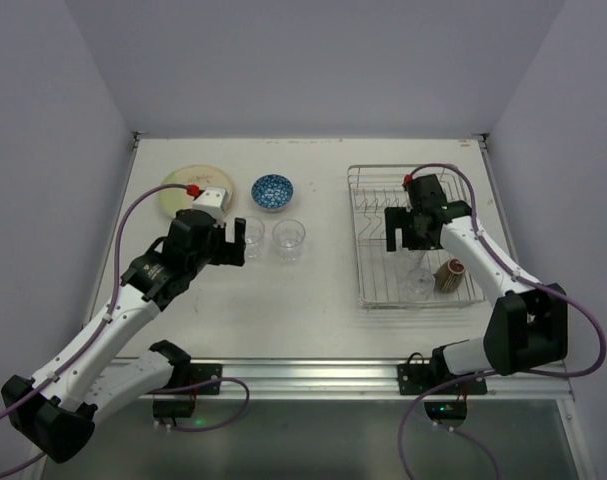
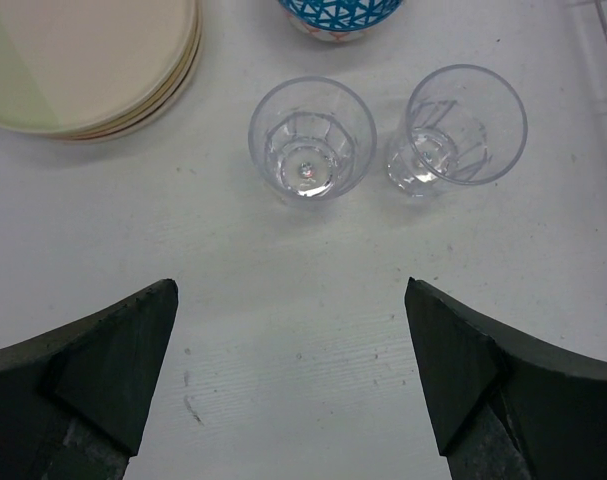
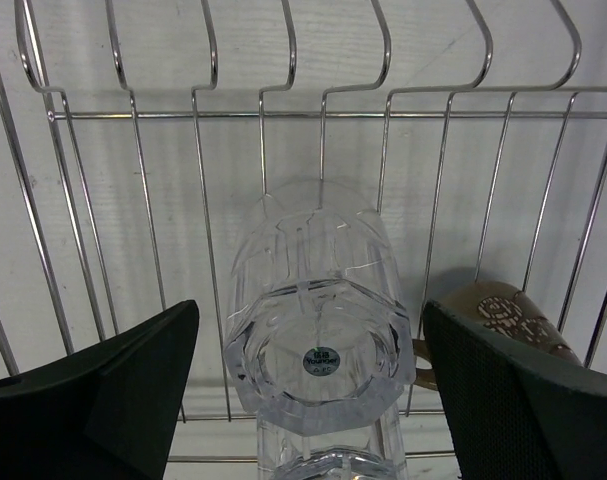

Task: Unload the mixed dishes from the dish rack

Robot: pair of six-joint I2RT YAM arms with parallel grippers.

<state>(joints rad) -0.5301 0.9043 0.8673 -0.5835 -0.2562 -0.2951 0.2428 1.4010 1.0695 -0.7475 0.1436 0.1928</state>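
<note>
Your white table (image 1: 313, 315) sits between pale grey walls. From overhead, the dish rack (image 1: 415, 235) lies right of centre, with the plates (image 1: 183, 186) and blue bowl (image 1: 273, 191) at upper left.

The left gripper (image 2: 291, 300) gapes wide and empty below one standing glass (image 2: 311, 140) and its neighbour glass (image 2: 463, 125).

Only the right wrist view shows the right gripper (image 3: 310, 320) spread either side of a racked glass (image 3: 318, 300), with no clear contact. The cup (image 3: 503, 315) lies at lower right.

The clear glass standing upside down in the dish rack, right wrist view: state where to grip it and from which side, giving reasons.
Probably best: grip the glass across its side walls near the thick base, coming down from above. It stands upside down on the dish rack wires with its base toward the camera. The open right end effector has one finger on each side of it.
</note>
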